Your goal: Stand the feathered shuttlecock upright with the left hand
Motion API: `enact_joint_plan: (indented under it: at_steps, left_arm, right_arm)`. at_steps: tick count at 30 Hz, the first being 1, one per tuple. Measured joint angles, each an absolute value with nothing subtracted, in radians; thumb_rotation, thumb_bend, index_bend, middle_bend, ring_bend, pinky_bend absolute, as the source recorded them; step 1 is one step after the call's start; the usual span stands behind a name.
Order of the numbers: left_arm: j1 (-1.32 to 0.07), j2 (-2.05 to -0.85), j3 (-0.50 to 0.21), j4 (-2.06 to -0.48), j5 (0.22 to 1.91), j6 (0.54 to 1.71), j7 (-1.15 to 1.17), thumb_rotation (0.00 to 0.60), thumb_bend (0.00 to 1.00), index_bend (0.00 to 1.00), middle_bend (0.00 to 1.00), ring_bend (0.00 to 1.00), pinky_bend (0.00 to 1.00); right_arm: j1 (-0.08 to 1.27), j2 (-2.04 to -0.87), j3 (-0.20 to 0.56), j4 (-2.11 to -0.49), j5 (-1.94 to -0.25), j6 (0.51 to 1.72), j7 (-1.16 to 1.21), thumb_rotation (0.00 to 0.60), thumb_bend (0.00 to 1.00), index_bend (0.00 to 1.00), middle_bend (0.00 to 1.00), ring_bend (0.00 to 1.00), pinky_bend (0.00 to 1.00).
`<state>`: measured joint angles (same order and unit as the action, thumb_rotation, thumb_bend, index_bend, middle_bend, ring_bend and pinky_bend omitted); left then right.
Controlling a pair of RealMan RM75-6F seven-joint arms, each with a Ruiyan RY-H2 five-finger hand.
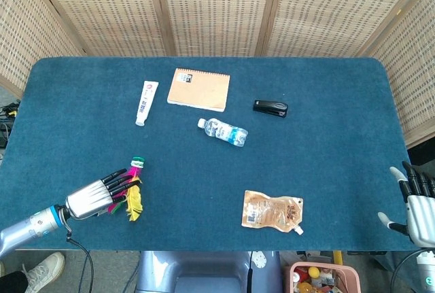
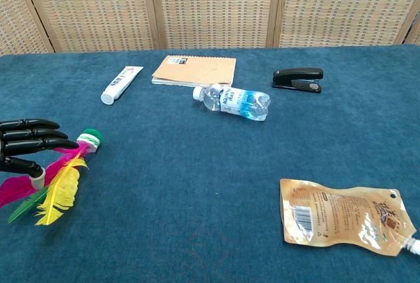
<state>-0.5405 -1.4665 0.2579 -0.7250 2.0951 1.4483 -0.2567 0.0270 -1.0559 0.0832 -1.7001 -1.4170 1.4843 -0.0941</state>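
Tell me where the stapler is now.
In the head view, the stapler lies on the far right-centre of the table, right of the notebook, beyond the water bottle.

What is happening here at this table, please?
The robot's left hand reaches over a feathered shuttlecock that lies on its side near the front left of the blue table; whether the fingers grip it is unclear. The right hand waits at the table's right edge, fingers apart and holding nothing. A bottle, notebook, tube, stapler and pouch lie untouched.
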Motion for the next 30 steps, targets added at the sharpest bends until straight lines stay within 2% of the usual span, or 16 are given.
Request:
enact_joint_plan:
  at_steps: [2,4,10,20,23,30]
  left_arm:
    - [-0.541,-1.469,0.260,-0.726,2.089,1.452,-0.260,0.600,0.42,0.61,0.00,0.00,0.00]
    - [-0.541,-1.470,0.262,-0.727,2.080,1.453,-0.262,0.600,0.44,0.65,0.00,0.00,0.00]
    - [-0.546,-1.467,0.267,-0.738,2.059,1.454,-0.263,0.600,0.50,0.68,0.00,0.00,0.00]
    - [-0.548,-1.446,0.255,-0.792,2.025,1.488,-0.284,0.600,0.51,0.74,0.00,0.00,0.00]
    - [-0.548,-1.419,0.249,-0.847,2.006,1.496,-0.317,0.600,0.52,0.74,0.00,0.00,0.00]
    - [-0.557,-1.289,0.228,-1.095,1.944,1.507,-0.410,0.600,0.54,0.75,0.00,0.00,0.00]
  right_arm:
    - [0.027,-1.056,0.083,-1.700,-1.420,1.485,-0.089,0.600,0.00,0.00,0.00,0.00,0.00]
    - [0.027,-1.057,0.083,-1.697,-1.422,1.487,-0.081,0.600,0.00,0.00,0.00,0.00,0.00]
    - [0.028,-1.057,0.084,-1.690,-1.426,1.489,-0.068,0.600,0.00,0.00,0.00,0.00,0.00]
    - [0.026,-1.054,0.083,-1.690,-1.428,1.491,-0.059,0.600,0.00,0.00,0.00,0.00,0.00]
    - [0.025,-1.052,0.084,-1.690,-1.429,1.493,-0.054,0.600,0.00,0.00,0.00,0.00,0.00]
    - [0.024,-1.049,0.080,-1.691,-1.434,1.493,-0.049,0.600,0.00,0.00,0.00,0.00,0.00]
